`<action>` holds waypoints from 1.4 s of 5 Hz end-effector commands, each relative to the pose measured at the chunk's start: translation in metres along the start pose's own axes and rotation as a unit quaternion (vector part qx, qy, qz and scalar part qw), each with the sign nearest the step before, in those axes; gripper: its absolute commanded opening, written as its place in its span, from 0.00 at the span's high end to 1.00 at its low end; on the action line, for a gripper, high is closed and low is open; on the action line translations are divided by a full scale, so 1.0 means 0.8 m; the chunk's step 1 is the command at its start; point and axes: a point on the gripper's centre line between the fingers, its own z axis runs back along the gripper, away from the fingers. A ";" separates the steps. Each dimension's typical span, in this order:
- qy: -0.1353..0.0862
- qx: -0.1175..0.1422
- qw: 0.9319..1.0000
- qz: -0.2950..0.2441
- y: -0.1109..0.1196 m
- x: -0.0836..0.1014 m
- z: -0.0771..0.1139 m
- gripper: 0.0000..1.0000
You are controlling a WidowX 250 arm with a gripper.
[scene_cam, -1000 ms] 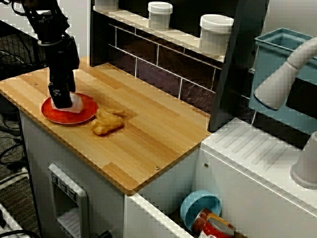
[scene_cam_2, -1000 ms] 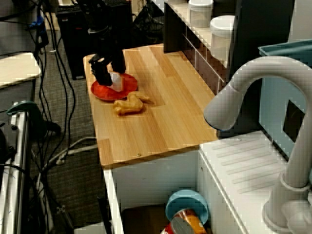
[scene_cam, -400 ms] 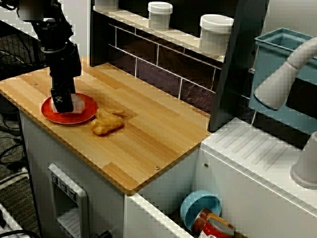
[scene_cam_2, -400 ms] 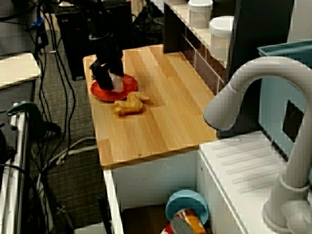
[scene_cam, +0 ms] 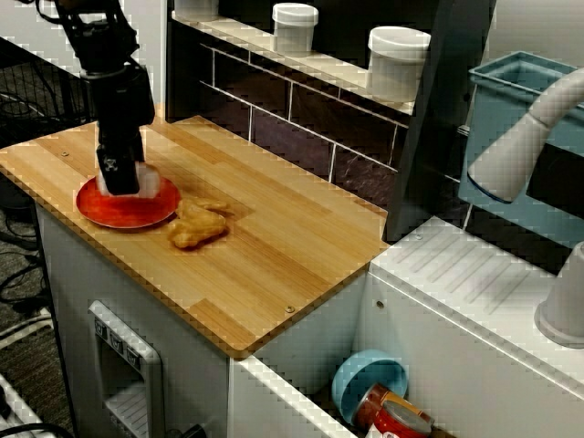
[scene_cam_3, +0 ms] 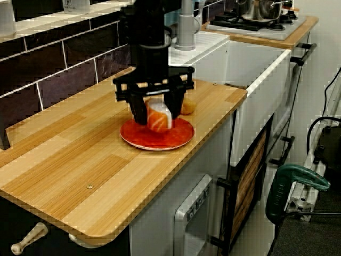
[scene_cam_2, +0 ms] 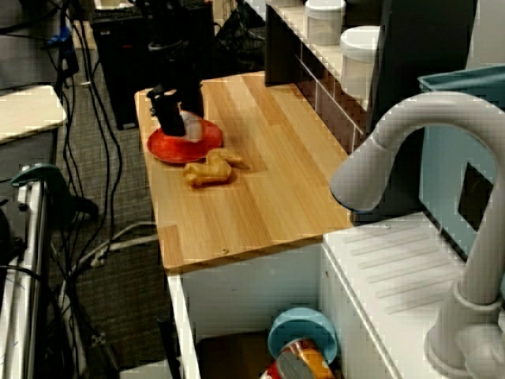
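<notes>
My black gripper (scene_cam_3: 158,111) is shut on a piece of salmon sushi (scene_cam_3: 158,119), orange on one side and white rice on the other. It holds the sushi over the middle of a red plate (scene_cam_3: 181,136), at or just above the plate's surface; I cannot tell whether they touch. In the front view the gripper (scene_cam: 119,179) stands upright over the plate (scene_cam: 137,210) near the wooden counter's left end. A golden fried food piece (scene_cam: 194,224) lies on the wood right beside the plate. The view over the faucet shows the gripper (scene_cam_2: 175,125) over the plate (scene_cam_2: 197,145).
Two white lidded jars (scene_cam: 295,26) (scene_cam: 398,59) stand on the shelf behind the counter (scene_cam: 274,265). A grey faucet (scene_cam: 525,137) reaches over the sink, which holds a blue bowl (scene_cam: 368,376) and a can (scene_cam: 399,417). A stove with a pot (scene_cam_3: 259,9) lies beyond.
The gripper has shifted slightly, carrying the sushi with it. The plate and the fried piece have not moved.
</notes>
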 end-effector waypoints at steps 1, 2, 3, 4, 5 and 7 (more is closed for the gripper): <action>-0.007 0.004 0.999 -0.054 -0.005 0.066 0.037 1.00; 0.009 -0.008 0.996 -0.093 -0.026 0.107 0.028 1.00; 0.025 -0.008 0.992 -0.120 -0.052 0.134 0.016 1.00; 0.036 0.000 0.991 -0.129 -0.063 0.151 0.006 1.00; 0.033 -0.009 0.990 -0.138 -0.069 0.160 0.001 1.00; 0.026 -0.020 0.988 -0.151 -0.086 0.175 -0.008 1.00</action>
